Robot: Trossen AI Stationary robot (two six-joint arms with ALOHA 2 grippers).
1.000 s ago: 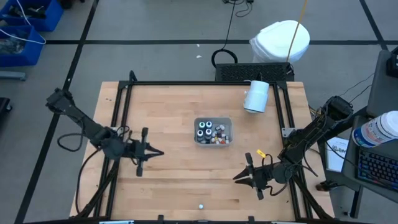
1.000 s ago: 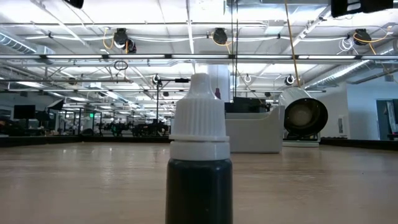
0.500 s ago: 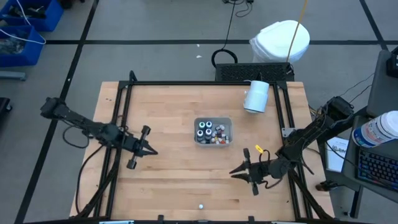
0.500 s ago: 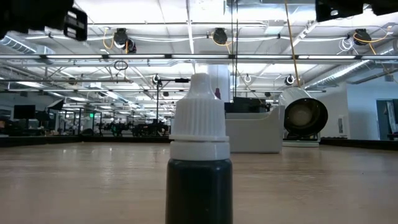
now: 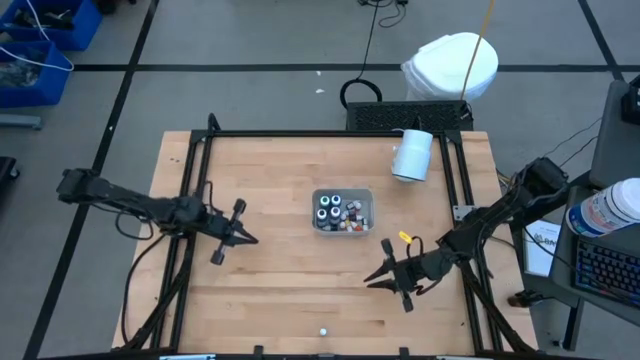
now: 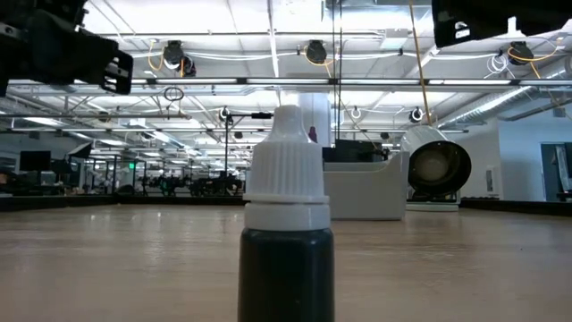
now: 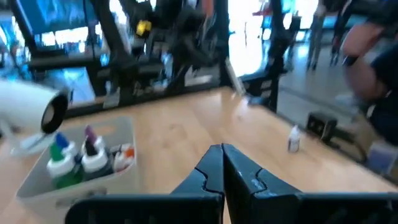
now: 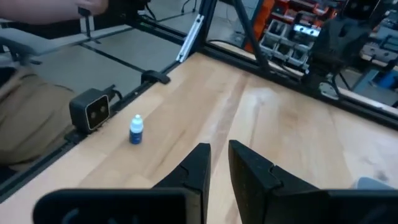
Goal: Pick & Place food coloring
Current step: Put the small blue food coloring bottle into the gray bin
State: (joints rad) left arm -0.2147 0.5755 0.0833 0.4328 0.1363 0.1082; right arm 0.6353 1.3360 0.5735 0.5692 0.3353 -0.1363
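One stray bottle, upright at the table's near edge; right gripper, seemingly ajar and empty, nearer than shut left gripper.

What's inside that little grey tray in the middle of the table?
The grey tray holds small food coloring bottles with white caps, plus smaller pieces. Anything beneath them is hidden.

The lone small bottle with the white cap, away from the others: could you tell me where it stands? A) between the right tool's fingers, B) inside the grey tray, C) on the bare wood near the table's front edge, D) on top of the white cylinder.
C: the high view shows the lone bottle upright on bare wood near the front edge, apart from the grey tray and both tools.
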